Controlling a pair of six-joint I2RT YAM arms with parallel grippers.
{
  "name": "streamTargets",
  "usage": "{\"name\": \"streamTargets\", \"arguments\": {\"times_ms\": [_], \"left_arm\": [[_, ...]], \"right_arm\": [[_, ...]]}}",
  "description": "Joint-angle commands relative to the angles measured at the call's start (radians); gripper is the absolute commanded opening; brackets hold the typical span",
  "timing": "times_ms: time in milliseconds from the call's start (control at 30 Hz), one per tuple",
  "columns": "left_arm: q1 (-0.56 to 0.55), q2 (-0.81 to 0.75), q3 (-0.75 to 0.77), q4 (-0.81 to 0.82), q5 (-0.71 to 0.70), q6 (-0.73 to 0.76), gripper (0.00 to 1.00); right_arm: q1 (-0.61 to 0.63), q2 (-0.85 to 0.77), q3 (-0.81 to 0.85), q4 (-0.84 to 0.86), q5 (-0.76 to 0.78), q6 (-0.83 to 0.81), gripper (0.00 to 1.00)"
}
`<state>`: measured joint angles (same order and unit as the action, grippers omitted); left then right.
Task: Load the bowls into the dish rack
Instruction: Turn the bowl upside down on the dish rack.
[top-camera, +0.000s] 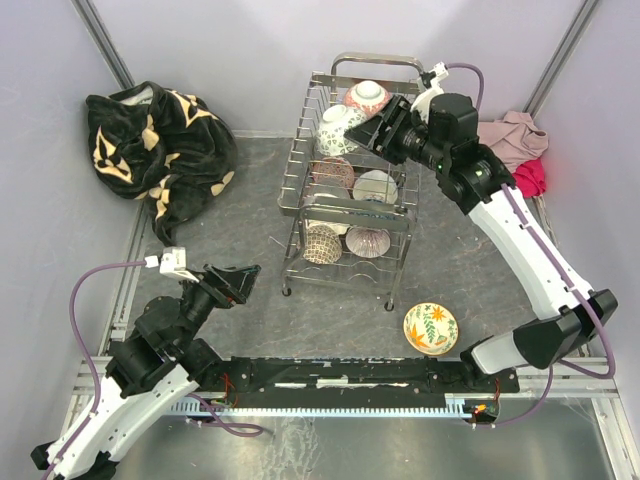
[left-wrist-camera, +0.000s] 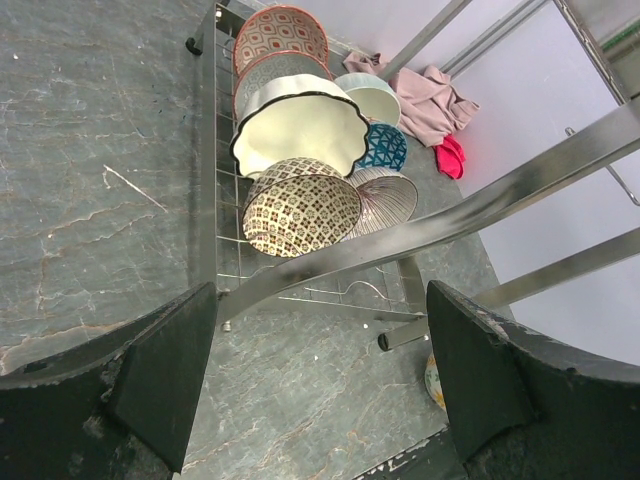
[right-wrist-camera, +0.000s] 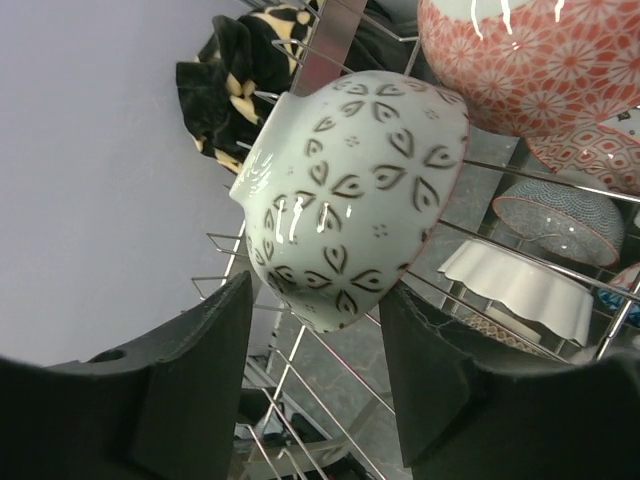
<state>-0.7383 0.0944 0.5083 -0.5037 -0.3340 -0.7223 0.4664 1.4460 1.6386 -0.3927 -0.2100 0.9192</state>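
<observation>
The right gripper (right-wrist-camera: 315, 292) has its fingers (right-wrist-camera: 190, 380) spread to either side of a pale green bowl (right-wrist-camera: 350, 200) with a dark leaf pattern. The bowl's lower curve dips into the gap between them. The far finger looks to meet the bowl's edge, but I cannot tell whether the pads actually press on it or only flank it.

That bowl lies tipped on its side on the wires of the upper tier. Its foot is turned toward the left wall and its thin-lined rim toward a coral-patterned bowl (right-wrist-camera: 530, 60) just beside it on the same tier.

The dish rack (top-camera: 355, 211) stands upright in the middle of the table (top-camera: 230, 210). Its long axis runs from the arms toward the back wall, with a looped handle at each end.

The left gripper (left-wrist-camera: 320, 300) hangs low, well apart from the rack's left side and aimed at it, with its jaws wide and nothing between them.

On the lower tier a scalloped white bowl (left-wrist-camera: 300, 125) and a brown lattice bowl (left-wrist-camera: 300, 208) lean on edge, touching, among others.

A floral bowl (top-camera: 430, 328) sits mouth-up on the table, outside the rack near its front right foot.
</observation>
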Motion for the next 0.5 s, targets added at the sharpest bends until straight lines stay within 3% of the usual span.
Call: {"name": "streamTargets", "arguments": {"times_ms": [0,200,467], "left_arm": [[-0.003,0.003,-0.002,0.031,0.007,-0.023,0.91],[-0.003,0.021,-0.007,0.045,0.015,-0.023,0.91],[-0.003,0.034,-0.011,0.059,0.021,-0.025,0.91]], "right_arm": [[-0.014,0.015,0.110,-0.186,0.030,-0.123,0.63],[-0.014,0.037,0.193,-0.294,0.066,-0.215,0.65],[-0.012,0.150,0.422,-0.538,0.025,-0.385,0.65]]}}
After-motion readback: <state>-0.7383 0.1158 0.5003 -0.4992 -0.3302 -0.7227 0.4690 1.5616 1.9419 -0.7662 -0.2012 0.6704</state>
